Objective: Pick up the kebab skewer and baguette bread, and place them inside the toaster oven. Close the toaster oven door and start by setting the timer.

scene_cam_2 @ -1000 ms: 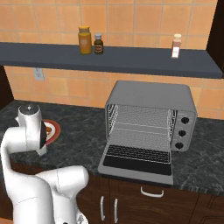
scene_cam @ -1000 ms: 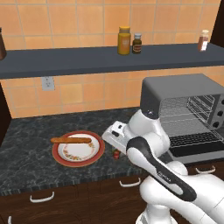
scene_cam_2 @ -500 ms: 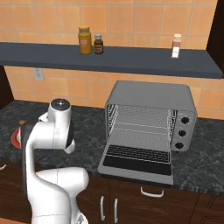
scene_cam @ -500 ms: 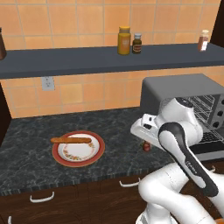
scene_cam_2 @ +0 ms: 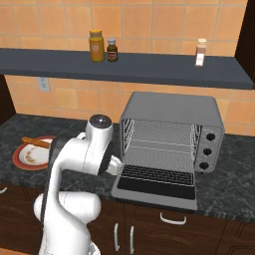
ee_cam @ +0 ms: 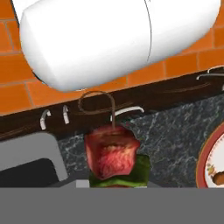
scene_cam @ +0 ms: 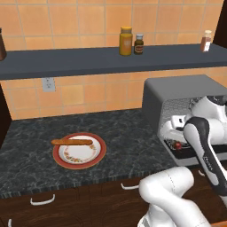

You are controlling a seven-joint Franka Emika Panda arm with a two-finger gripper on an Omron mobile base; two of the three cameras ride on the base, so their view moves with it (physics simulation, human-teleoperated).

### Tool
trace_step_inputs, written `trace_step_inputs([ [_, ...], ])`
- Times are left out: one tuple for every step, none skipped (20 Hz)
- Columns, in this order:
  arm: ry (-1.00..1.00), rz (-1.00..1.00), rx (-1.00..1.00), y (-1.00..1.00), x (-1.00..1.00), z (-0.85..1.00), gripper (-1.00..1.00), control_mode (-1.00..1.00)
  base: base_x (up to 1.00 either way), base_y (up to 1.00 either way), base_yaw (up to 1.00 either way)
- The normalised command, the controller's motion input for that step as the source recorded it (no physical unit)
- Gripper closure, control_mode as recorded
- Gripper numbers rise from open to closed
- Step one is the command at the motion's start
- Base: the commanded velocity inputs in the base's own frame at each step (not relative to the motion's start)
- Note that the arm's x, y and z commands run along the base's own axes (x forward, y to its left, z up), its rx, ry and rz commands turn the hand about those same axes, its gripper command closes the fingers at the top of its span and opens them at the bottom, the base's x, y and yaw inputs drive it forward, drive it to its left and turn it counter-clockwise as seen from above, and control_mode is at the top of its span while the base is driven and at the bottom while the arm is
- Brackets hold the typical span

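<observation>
The kebab skewer [ee_cam: 113,155] fills the middle of the hand view, a red meat chunk over a green piece, with my gripper [scene_cam: 177,142] shut on it. A red bit of the skewer [scene_cam: 178,145] shows at the hand, just in front of the toaster oven [scene_cam: 181,95]. The toaster oven [scene_cam_2: 172,117] stands open, wire racks showing. The toaster oven door [scene_cam_2: 157,183] lies dropped flat, with my hand at its left edge. The baguette bread [scene_cam: 72,142] lies across the far side of the plate [scene_cam: 95,156], left of the arm.
A wall shelf [scene_cam: 88,60] above the counter carries jars [scene_cam: 126,41] and a small bottle [scene_cam: 205,41]. The oven's knobs [scene_cam_2: 209,151] sit on its right front. Cabinet drawers with handles [scene_cam_2: 172,218] run below the dark stone counter [scene_cam: 128,142].
My arm has swung right from beside the plate to the oven's open front, carrying the kebab skewer. The baguette and the plate have not moved.
</observation>
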Motion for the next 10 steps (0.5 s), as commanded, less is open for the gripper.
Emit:
trace_step_inputs([
  [-0.19, 0.18, -0.17, -1.00, 0.00, -0.09, 1.00, -1.00, 0.00, 0.00, 0.00],
  [-0.21, 0.19, -0.21, -0.86, -0.09, -0.11, 1.00, -1.00, 0.00, 0.00, 0.00],
  [-0.13, 0.11, -0.13, -0.82, 0.00, 0.00, 1.00, -1.00, 0.00, 0.00, 0.00],
  [-0.06, 0.08, -0.09, -0.71, 0.13, 0.02, 1.00, -1.00, 0.00, 0.00, 0.00],
  [-0.03, 0.07, -0.09, -0.66, 0.19, 0.09, 1.00, -1.00, 0.00, 0.00, 0.00],
  [-0.01, 0.07, -0.07, -0.73, 0.25, 0.04, 1.00, -1.00, 0.00, 0.00, 0.00],
  [0.00, 0.07, -0.08, -0.48, 0.36, 0.00, 1.00, -1.00, 0.00, 0.00, 0.00],
  [0.00, 0.05, -0.06, -0.24, 0.37, 0.00, 1.00, -1.00, 0.00, 0.00, 0.00],
  [0.00, 0.04, -0.03, -0.09, 0.42, 0.00, 1.00, -1.00, 0.00, 0.00, 0.00],
  [0.00, 0.01, -0.01, -0.08, 0.44, 0.00, 1.00, -1.00, 0.00, 0.00, 0.00],
])
